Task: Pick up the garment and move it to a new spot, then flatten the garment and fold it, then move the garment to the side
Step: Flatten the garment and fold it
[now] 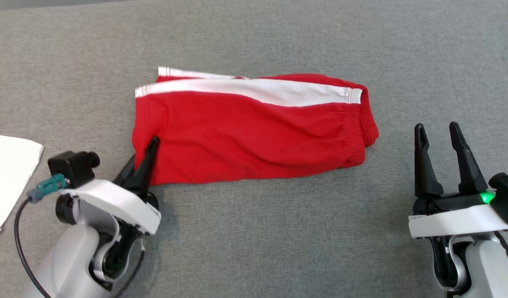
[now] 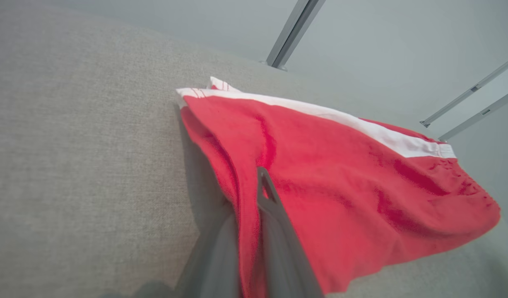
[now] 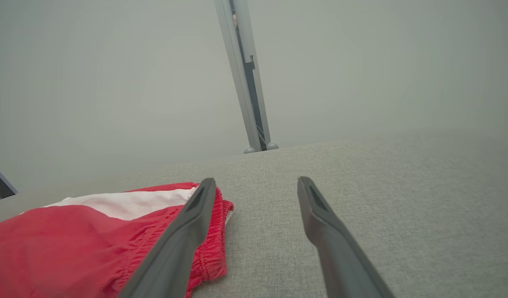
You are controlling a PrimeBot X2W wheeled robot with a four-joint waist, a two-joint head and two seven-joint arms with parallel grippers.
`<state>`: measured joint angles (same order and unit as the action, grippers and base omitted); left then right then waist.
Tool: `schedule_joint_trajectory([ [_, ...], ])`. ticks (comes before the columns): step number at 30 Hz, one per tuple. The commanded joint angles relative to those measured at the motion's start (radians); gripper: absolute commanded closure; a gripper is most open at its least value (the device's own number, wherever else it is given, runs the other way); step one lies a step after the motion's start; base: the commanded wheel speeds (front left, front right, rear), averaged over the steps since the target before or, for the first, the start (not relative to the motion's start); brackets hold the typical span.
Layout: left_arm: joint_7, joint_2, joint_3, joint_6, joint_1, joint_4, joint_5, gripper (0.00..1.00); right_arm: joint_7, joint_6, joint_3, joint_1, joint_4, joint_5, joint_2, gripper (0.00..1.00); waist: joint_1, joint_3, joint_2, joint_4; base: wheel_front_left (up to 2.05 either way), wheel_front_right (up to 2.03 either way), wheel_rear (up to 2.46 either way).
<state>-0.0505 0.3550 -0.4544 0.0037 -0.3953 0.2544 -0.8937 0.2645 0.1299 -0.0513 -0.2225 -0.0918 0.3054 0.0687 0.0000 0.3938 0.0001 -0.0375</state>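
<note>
Left fingers (image 1: pixel 146 164) tight on red shorts (image 1: pixel 254 136) corner; right fingers (image 1: pixel 465 158) apart, nearby

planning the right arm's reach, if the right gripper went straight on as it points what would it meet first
Probably nothing but bare grey surface: the open right gripper points past the shorts, which lie off to its left.

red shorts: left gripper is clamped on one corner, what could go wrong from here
1. The left gripper pinches only the near corner of the red shorts; a lift from there may undo the fold.
2. The right gripper is open and apart from the waistband, so that end would likely drag and bunch.
3. A white cloth lies at the left edge; shorts moved that way might land on it.
</note>
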Motion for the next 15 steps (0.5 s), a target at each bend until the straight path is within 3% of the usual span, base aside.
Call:
schedule_joint_trajectory([
  [1, -0.001, 0.002, 0.004, 0.007, 0.011, -0.011, -0.005, 1.0, 0.002, 0.002, 0.001, 0.007, -0.004, -0.004, 0.007, 0.0, 0.0, -0.013, -0.0001, 0.014, 0.0, 0.0, 0.0],
  [8, 0.022, 0.01, -0.011, 0.069, 0.088, -0.092, 0.007, 1.0, 0.001, 0.002, -0.007, 0.011, -0.014, -0.001, 0.022, 0.0, 0.0, -0.029, -0.0001, 0.035, 0.0, 0.0, 0.0],
  [9, 0.02, 0.01, -0.012, 0.078, 0.09, -0.092, 0.01, 0.83, 0.0, 0.002, -0.008, 0.009, -0.017, 0.0, 0.023, 0.0, 0.0, -0.032, -0.0001, 0.035, 0.0, 0.0, 0.0],
  [10, 0.013, 0.012, -0.008, 0.088, 0.088, -0.089, 0.017, 0.0, -0.002, 0.001, -0.012, 0.007, -0.02, 0.002, 0.024, 0.0, 0.0, -0.035, -0.0001, 0.033, 0.0, 0.0, 0.0],
  [15, -0.08, 0.014, 0.022, 0.147, 0.076, -0.088, 0.076, 0.0, -0.005, 0.002, -0.022, 0.009, -0.028, 0.002, 0.025, 0.0, 0.0, -0.055, -0.0001, 0.02, 0.0, 0.0, 0.0],
])
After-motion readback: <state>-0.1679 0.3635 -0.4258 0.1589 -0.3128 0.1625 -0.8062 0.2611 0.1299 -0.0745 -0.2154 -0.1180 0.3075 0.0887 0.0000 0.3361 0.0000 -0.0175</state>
